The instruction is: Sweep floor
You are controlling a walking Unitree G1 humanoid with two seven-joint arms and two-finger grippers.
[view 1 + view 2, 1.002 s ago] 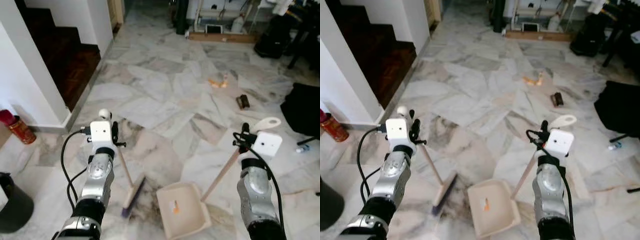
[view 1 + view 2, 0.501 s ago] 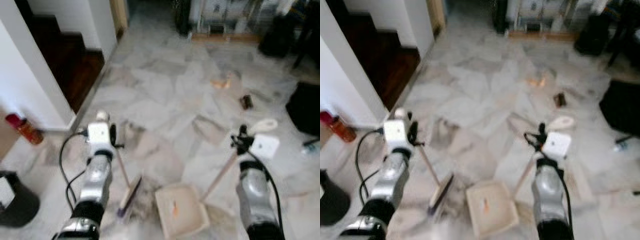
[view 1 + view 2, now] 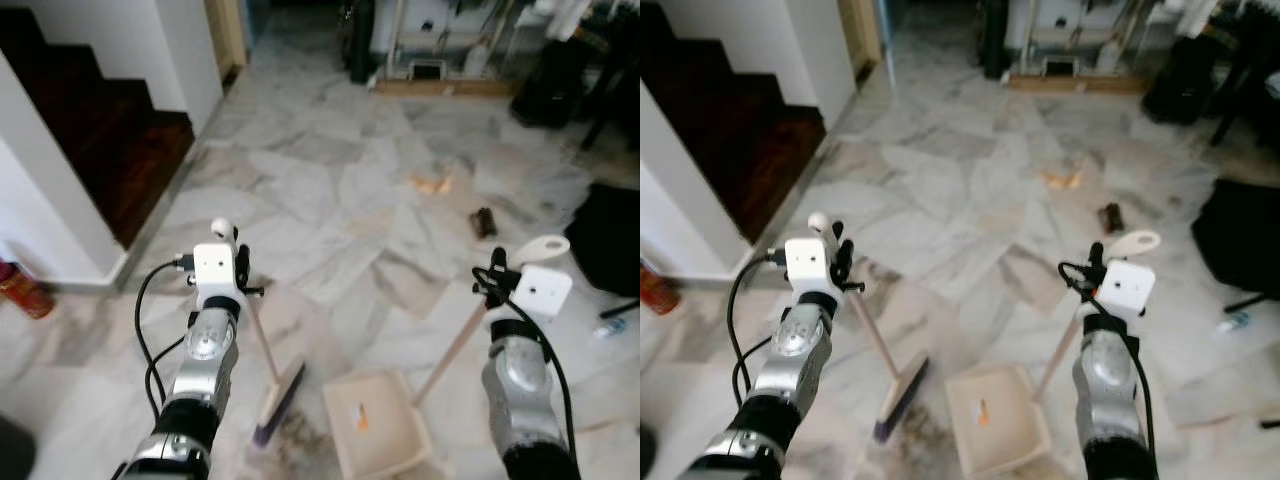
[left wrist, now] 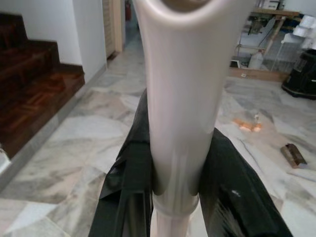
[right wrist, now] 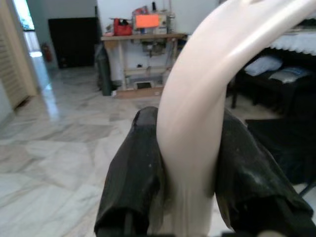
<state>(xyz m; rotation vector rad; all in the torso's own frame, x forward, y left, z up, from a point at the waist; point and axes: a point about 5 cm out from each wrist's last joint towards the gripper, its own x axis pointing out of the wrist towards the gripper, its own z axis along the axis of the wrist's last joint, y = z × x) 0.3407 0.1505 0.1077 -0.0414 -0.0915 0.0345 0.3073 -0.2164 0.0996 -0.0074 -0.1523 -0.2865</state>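
The left gripper (image 4: 173, 197) pinches the broom (image 3: 278, 405) handle between its fingers; the right gripper (image 5: 185, 197) clamps the dustpan (image 3: 380, 430) handle. The brush head rests on the marble floor (image 3: 330, 190) just beside the dustpan, which holds an orange scrap (image 3: 362, 420). Judged mid-collection: next, carry both toward the orange litter (image 3: 432, 183) and the dark debris (image 3: 484, 222) well beyond the dustpan.

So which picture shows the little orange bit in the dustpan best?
The left eye view: the small orange scrap lies plainly inside the cream plastic dustpan. The right eye view shows it too, slightly smaller. The wrist views look along the handles toward the room instead.
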